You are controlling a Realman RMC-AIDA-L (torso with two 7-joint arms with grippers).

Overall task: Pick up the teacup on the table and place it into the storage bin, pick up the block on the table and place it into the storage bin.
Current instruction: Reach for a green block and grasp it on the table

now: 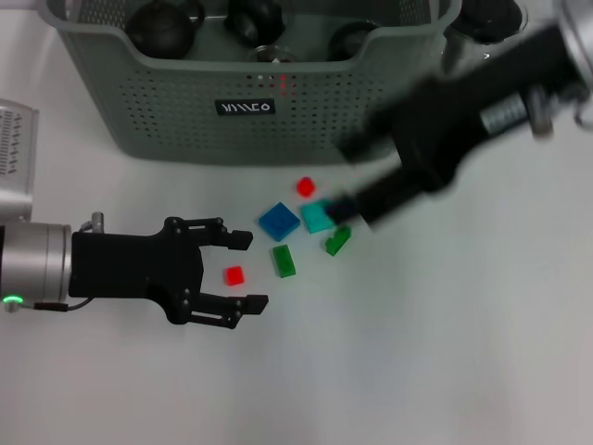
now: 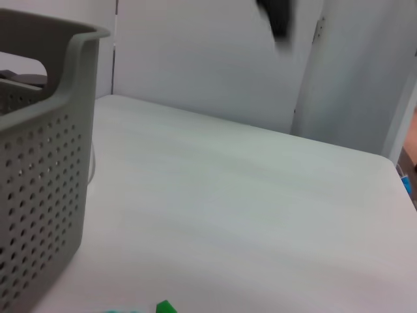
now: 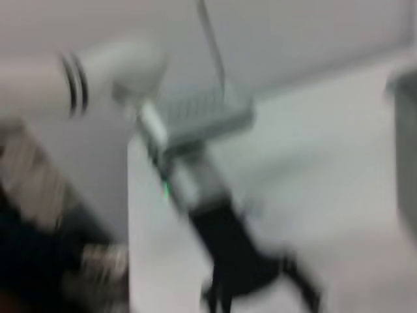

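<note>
At lower left, the left gripper (image 1: 248, 271) is wide open, a small red cube block (image 1: 233, 275) between its fingers, untouched. The large grey-green perforated plastic storage bin (image 1: 185, 111) fills the top. At centre right, the blurred right gripper (image 1: 345, 211) is high above a teal block (image 1: 318, 217); it is open.

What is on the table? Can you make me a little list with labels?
bin: grey-green storage bin at the far side, dark items inside
blocks: two red, one blue, one teal, two green
left gripper: open, around the nearer red block
right gripper: high above the teal block
</note>
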